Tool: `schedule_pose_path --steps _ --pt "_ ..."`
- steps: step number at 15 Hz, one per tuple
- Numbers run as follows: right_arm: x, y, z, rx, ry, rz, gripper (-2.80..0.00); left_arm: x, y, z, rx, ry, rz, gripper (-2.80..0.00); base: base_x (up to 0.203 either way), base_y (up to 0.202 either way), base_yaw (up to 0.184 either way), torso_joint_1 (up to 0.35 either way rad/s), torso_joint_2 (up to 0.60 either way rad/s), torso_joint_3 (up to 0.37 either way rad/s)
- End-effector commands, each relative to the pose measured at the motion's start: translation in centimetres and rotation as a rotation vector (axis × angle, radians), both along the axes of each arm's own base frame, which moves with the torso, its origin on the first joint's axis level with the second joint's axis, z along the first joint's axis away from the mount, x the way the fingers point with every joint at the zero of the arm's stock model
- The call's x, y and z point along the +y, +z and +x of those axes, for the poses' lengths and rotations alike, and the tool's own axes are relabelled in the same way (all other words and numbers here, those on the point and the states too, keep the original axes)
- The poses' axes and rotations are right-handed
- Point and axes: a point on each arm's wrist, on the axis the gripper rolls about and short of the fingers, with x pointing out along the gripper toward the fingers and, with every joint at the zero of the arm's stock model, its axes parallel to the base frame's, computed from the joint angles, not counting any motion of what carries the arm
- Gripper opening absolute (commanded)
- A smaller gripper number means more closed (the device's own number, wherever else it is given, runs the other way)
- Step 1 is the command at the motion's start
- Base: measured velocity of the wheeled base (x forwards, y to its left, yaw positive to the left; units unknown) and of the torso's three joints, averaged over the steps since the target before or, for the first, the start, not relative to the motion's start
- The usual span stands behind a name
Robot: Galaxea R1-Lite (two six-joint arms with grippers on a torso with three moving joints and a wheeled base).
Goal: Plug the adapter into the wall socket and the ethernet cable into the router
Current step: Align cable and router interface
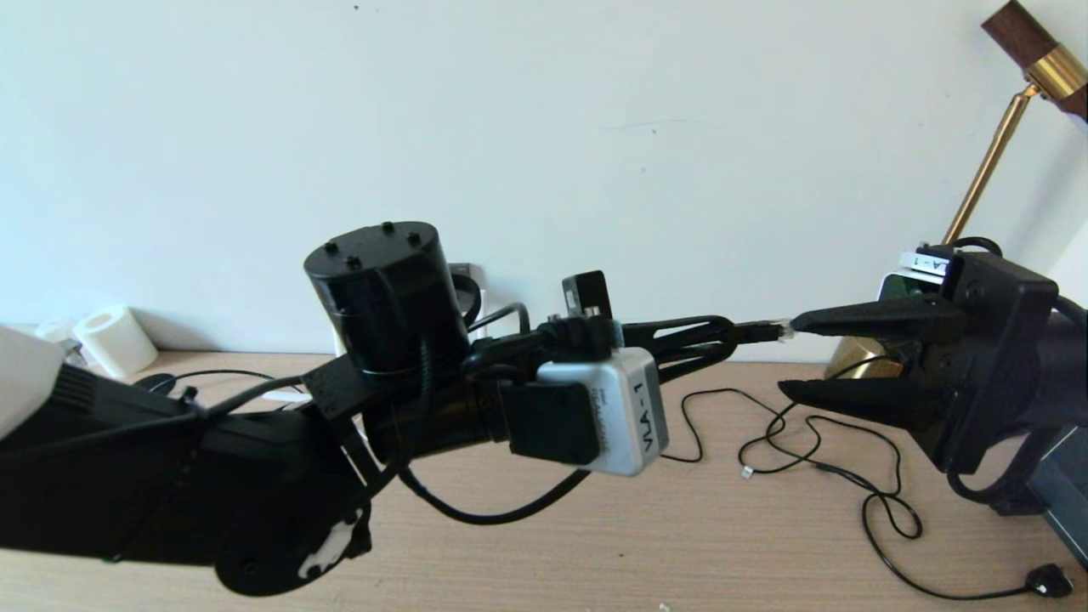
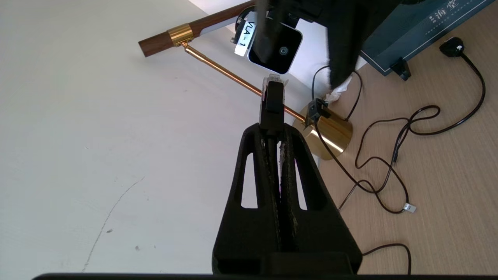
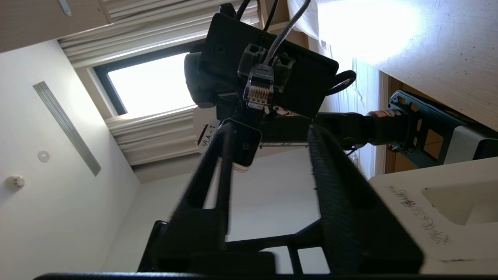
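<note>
My left gripper [image 1: 727, 333] reaches to the right above the wooden table, shut on the ethernet cable [image 1: 765, 330] just behind its plug. The clear plug tip [image 2: 273, 93] sticks out past the fingertips of that gripper [image 2: 272, 130]. My right gripper [image 1: 789, 355] faces it from the right, open, its upper fingertip almost touching the plug. In the right wrist view the plug [image 3: 257, 87] shows its gold contacts beyond the spread jaws of the right gripper [image 3: 272, 130]. The router and the adapter are hidden or out of view, the wall socket partly hidden behind my left arm.
A brass desk lamp [image 1: 986, 170] stands at the back right, its base [image 2: 328, 134] near the wall. Thin black cables [image 1: 816, 459] loop over the table [image 1: 595, 544], ending in a black plug [image 1: 1050, 580]. A dark blue box [image 2: 420, 27] lies far right, a white paper roll [image 1: 115, 340] back left.
</note>
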Motion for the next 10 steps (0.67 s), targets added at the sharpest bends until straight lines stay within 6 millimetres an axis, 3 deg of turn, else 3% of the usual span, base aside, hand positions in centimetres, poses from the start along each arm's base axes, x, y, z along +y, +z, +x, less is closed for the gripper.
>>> schedule_pose_path --steps 1,10 --pt "0.0 0.15 0.08 0.01 0.004 0.006 0.0 0.05 0.14 -0.03 -0.022 0.002 -0.002 -2.8 0.0 0.0 0.0 0.0 0.0 0.0" --pt "0.07 0.06 0.89 0.02 -0.007 0.009 0.0 0.84 -0.06 -0.75 -0.019 0.017 0.011 -2.8 0.0 0.0 0.0 0.0 0.0 0.0"
